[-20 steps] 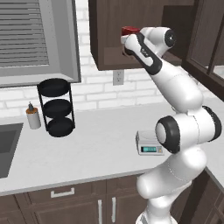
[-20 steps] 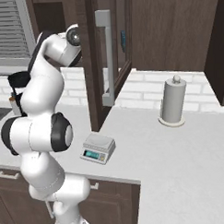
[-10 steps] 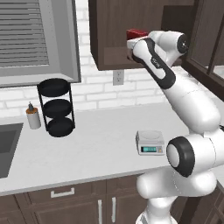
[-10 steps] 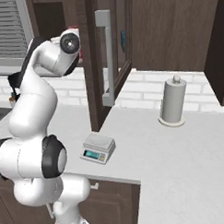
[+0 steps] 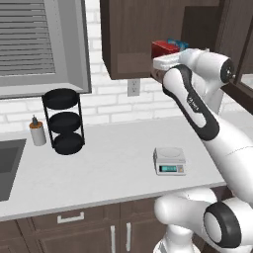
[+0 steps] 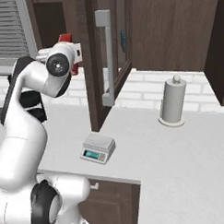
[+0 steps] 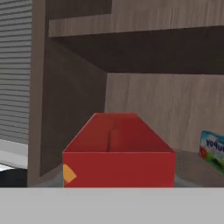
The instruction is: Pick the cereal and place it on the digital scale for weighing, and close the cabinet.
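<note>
Reach complete: the white arm is carrying the tall red cardboard cereal box (image 7: 118,148) out of the dark wooden cabinet (image 5: 133,34); gripper closed on it. White square scale (image 5: 169,160) waits on the counter (image 5: 108,173).

Simulated kitchen with a pale grey countertop (image 5: 113,173) running along a white brick wall (image 5: 113,101), dark brown drawer fronts (image 5: 74,220) with short silver handles below. At far left, edge of a sink (image 5: 7,165) set into the counter, under a window (image 5: 34,44) covered by grey slatted blinds. Beside the sink, a small soap bottle (image 5: 37,132), then a black three-tier round rack (image 5: 63,121) standing against the wall. White outlet plate (image 5: 132,87) on the brick. Further right along the counter, an upright paper towel roll (image 6: 172,102) on its holder, well apart from the rack, with dark wood panelling (image 6: 175,28) above the brick behind it
</note>
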Tool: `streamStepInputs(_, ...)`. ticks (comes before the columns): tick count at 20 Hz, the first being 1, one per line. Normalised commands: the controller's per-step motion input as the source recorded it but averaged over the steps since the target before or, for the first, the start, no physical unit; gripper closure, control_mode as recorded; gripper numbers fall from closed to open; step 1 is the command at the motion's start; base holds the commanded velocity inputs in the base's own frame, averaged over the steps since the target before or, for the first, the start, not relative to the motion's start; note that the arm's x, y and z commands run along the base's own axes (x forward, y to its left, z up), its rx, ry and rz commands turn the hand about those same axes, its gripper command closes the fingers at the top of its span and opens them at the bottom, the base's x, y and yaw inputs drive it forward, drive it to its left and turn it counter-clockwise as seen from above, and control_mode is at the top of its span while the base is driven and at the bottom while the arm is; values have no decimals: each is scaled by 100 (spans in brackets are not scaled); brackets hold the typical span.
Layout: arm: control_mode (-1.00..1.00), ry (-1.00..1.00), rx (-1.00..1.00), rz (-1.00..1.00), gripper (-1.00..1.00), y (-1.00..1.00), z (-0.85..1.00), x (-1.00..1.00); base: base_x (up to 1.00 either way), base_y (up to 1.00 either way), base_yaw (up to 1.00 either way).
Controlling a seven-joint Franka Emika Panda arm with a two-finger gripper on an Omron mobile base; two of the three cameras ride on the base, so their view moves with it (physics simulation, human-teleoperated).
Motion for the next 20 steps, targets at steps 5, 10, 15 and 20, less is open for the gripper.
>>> streamStepInputs(5, -100, 11, 0, 0, 100, 0, -16, -100, 0, 0, 0)
streamStepInputs(10, -100, 17, -1, 0, 100, 0, -53, -73, 0, 0, 0)
streamStepInputs(15, -100, 10, 0, 0, 100, 0, -60, -41, 0, 0, 0)
streamStepInputs(20, -100, 0, 0, 0, 100, 0, -66, -4, 0, 0, 0)
